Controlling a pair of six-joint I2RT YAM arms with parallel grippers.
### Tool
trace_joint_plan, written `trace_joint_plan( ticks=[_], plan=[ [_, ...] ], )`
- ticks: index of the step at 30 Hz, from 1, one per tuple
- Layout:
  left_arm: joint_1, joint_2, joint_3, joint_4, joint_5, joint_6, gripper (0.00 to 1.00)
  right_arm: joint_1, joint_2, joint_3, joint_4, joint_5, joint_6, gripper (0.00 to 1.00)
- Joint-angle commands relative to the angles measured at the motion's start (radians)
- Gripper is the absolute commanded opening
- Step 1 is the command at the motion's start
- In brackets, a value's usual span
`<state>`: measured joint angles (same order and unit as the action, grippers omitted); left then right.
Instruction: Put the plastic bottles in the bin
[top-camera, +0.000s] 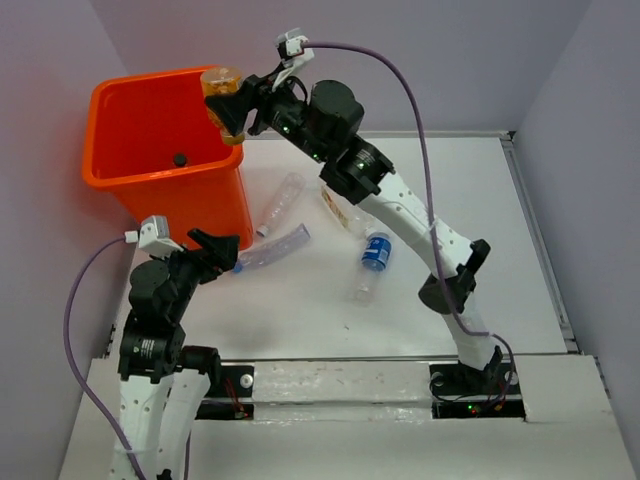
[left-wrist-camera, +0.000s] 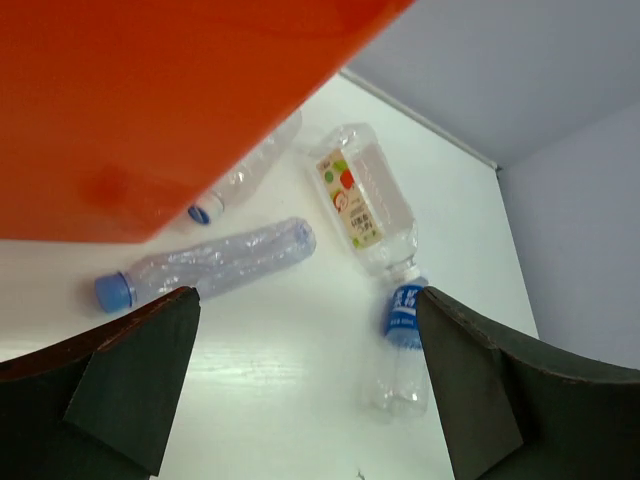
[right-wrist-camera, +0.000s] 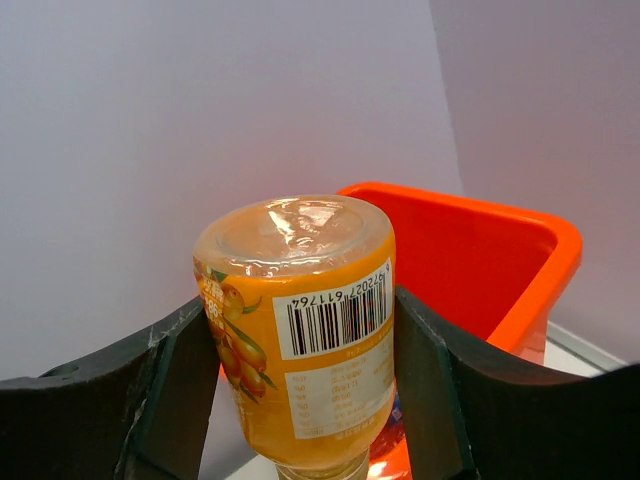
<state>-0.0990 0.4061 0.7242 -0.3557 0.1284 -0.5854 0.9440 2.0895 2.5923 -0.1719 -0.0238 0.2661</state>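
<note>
Orange-label bottle (right-wrist-camera: 300, 330): squeezed tight in the right gripper (top-camera: 228, 108), up over the back corner of the orange bin (top-camera: 100, 140) | left gripper (left-wrist-camera: 305, 340): wide, holding nothing, low by the bin's front | white table (top-camera: 480, 200): blue-cap bottle (top-camera: 275, 246), blue-label bottle (top-camera: 374, 255) and two more lie beside the bin

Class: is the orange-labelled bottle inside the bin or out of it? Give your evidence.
Out: the right tool grips the orange-labelled bottle in the air over the bin's corner rim.
</note>
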Motion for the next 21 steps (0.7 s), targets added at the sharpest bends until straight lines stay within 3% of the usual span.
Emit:
trace_joint_plan(
  ticks=[1, 9, 10, 11, 14, 21],
  plan=[
    [-0.007, -0.073, -0.067, -0.029, 0.1, -0.06, 0.99, -0.002, 0.098, 0.008, 0.273, 0.018, 0.03, 0.41],
    [-0.022, -0.082, -0.167, -0.005, 0.134, -0.091, 0.99, 0.038, 0.294, 0.106, 0.612, 0.12, 0.03, 0.43],
    [-0.024, -0.081, -0.166, -0.005, 0.137, -0.09, 0.99, 0.048, 0.302, 0.101, 0.615, 0.122, 0.006, 0.46],
    [-0.024, -0.076, -0.167, -0.005, 0.139, -0.09, 0.99, 0.049, 0.311, 0.097, 0.614, 0.122, -0.008, 0.66],
    [-0.024, -0.064, -0.175, 0.009, 0.148, -0.093, 0.99, 0.049, 0.299, 0.072, 0.571, 0.119, -0.047, 0.99],
    [-0.062, 0.034, -0.171, 0.067, 0.142, -0.08, 0.99, 0.058, 0.086, -0.096, 0.424, 0.122, -0.111, 1.0]
  ],
)
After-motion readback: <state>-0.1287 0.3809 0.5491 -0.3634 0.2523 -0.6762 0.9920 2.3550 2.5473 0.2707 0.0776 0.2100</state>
